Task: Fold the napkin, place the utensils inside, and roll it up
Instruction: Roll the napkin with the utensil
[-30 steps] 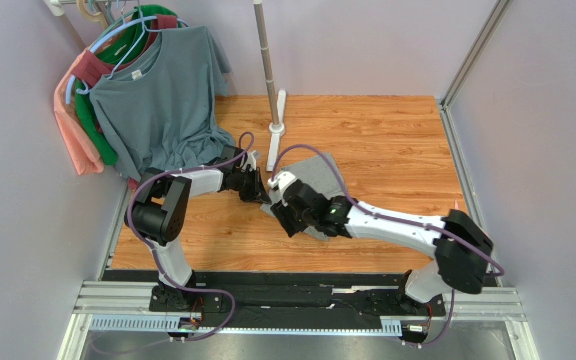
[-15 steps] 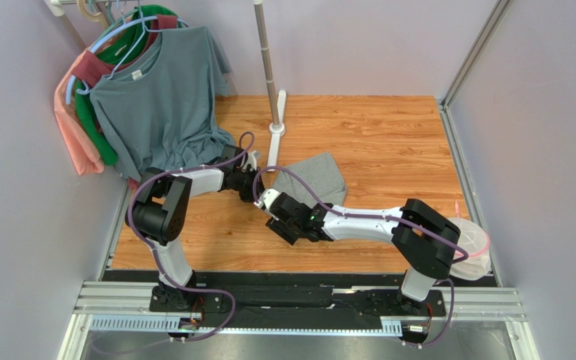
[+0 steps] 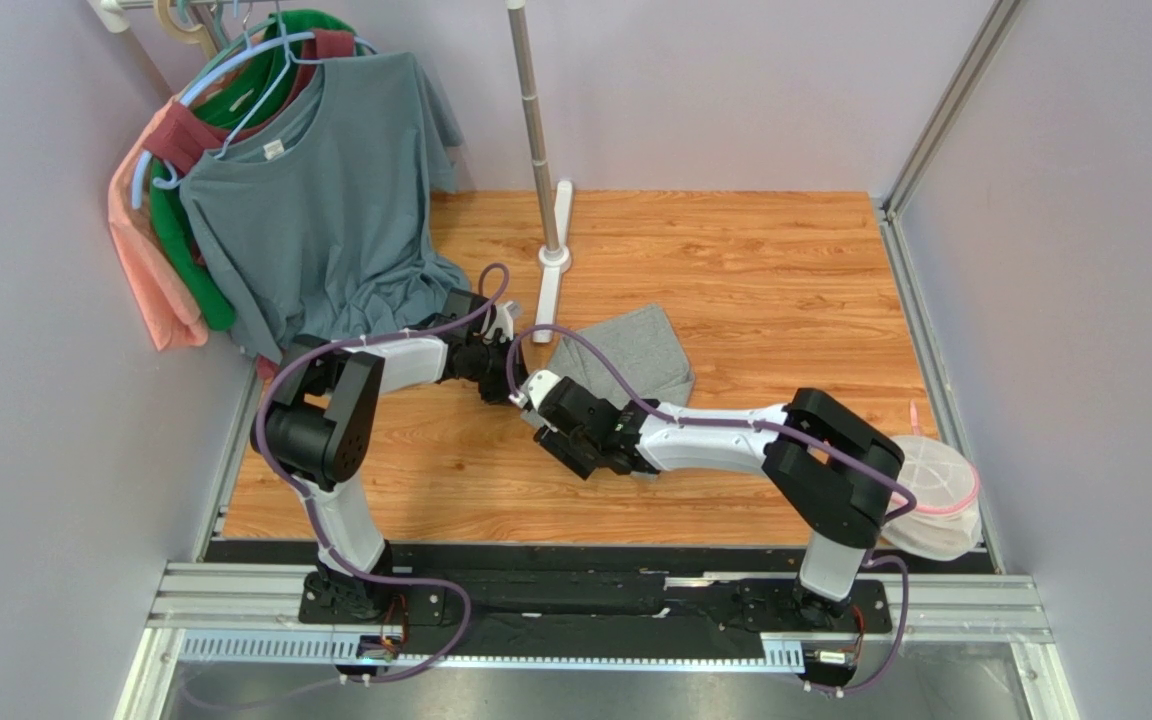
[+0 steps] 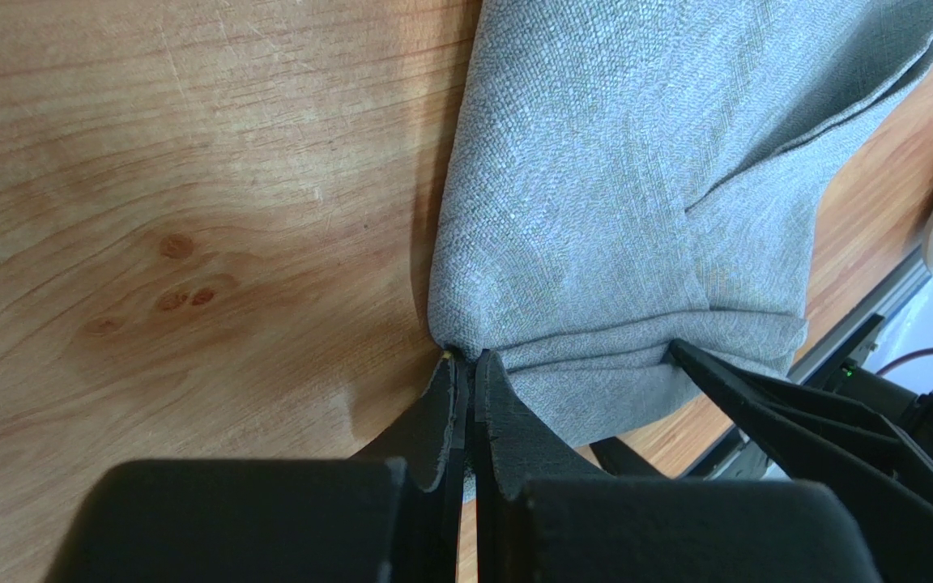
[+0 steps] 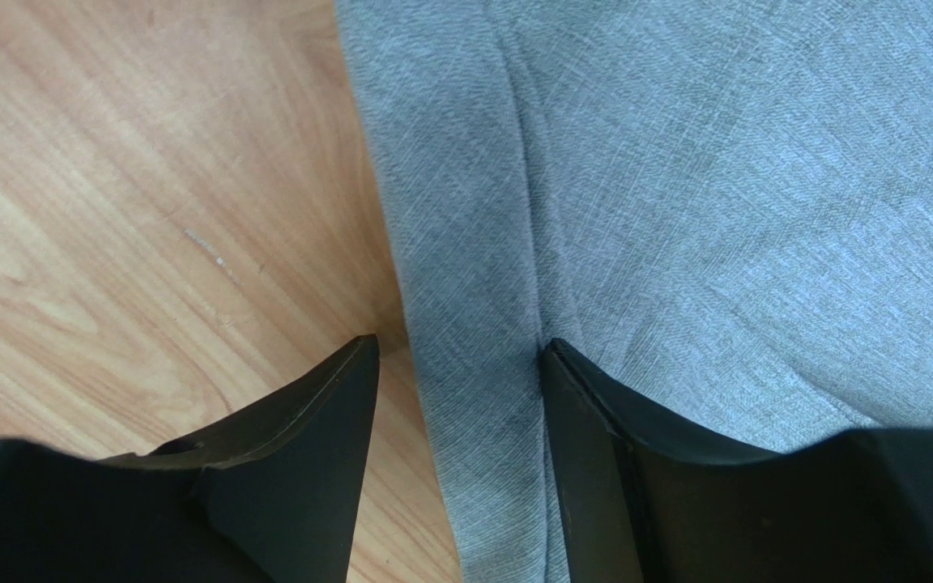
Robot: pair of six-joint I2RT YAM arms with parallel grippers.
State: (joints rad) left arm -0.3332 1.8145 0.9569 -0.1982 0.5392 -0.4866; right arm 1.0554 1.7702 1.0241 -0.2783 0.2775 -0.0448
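Observation:
The grey napkin (image 3: 630, 353) lies folded and bunched on the wooden table, mid-centre. My left gripper (image 3: 512, 381) is shut on the napkin's near-left corner, as the left wrist view (image 4: 465, 356) shows, with the napkin (image 4: 642, 182) stretching away from it. My right gripper (image 3: 555, 417) is open just beside it; in the right wrist view (image 5: 459, 352) its jaws straddle a rolled edge of the napkin (image 5: 727, 182), one finger on the wood, one on the cloth. The fork is not visible in any view.
T-shirts on hangers (image 3: 312, 195) hang at the back left, close to my left arm. A metal stand pole with a white base (image 3: 552, 248) rises just behind the napkin. A white mesh bowl with a pink rim (image 3: 940, 488) sits at the right near edge.
My right gripper has moved down at the napkin's left edge, next to the left gripper. The napkin is now less covered. The left arm has stayed put.

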